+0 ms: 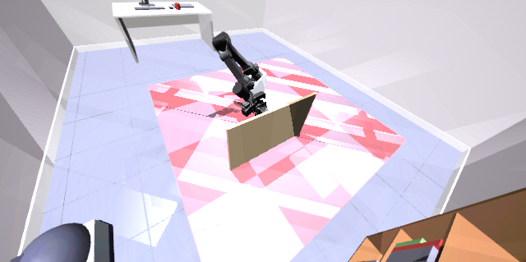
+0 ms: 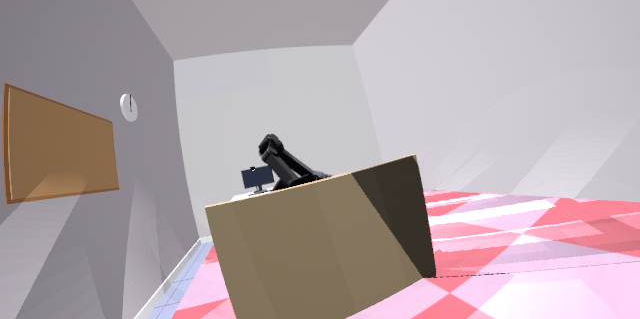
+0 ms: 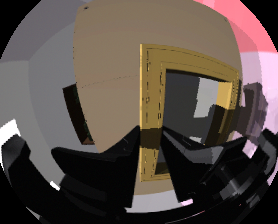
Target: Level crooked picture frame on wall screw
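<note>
The gold picture frame point(image 3: 149, 85) hangs on the tan wall panel point(image 3: 107, 60) point(image 1: 263, 135) point(image 2: 310, 239). It shows only in the wrist view, where its bars look slanted against the panel's edges. The screw and the notched strip show to the left of it. My gripper point(image 3: 148, 128) point(image 1: 254, 108) is shut on one side bar of the frame, with a dark finger on each side of the bar. In the top and exterior views the panel's back faces the camera and hides the frame. In the exterior view the arm point(image 2: 280, 159) and the desk's monitor show above the panel's top edge.
The panel stands on a pink and red patterned rug point(image 1: 288, 196). A white desk point(image 1: 160, 9) with a monitor stands at the far wall. A brown board point(image 2: 55, 149) and a round clock point(image 2: 129, 107) hang on the side wall. A wooden shelf point(image 1: 452, 237) is at the near right.
</note>
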`<act>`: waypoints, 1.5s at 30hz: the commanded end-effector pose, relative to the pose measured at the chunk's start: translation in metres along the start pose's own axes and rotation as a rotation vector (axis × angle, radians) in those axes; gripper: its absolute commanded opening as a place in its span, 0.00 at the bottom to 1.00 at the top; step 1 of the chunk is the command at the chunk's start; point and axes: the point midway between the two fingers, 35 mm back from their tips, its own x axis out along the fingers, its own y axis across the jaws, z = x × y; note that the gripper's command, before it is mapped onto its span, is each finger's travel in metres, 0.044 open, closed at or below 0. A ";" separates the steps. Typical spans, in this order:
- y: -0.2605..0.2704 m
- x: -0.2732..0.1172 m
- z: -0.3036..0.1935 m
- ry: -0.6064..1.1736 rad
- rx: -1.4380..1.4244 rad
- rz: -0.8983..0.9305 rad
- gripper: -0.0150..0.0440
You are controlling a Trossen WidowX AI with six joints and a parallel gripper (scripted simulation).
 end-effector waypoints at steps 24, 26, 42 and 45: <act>0.004 0.001 -0.007 0.004 -0.008 0.013 0.25; 0.003 0.001 -0.007 0.004 -0.008 0.013 0.25; 0.002 0.001 -0.007 0.004 -0.008 0.013 0.25; 0.001 0.001 -0.007 0.004 -0.008 0.013 0.25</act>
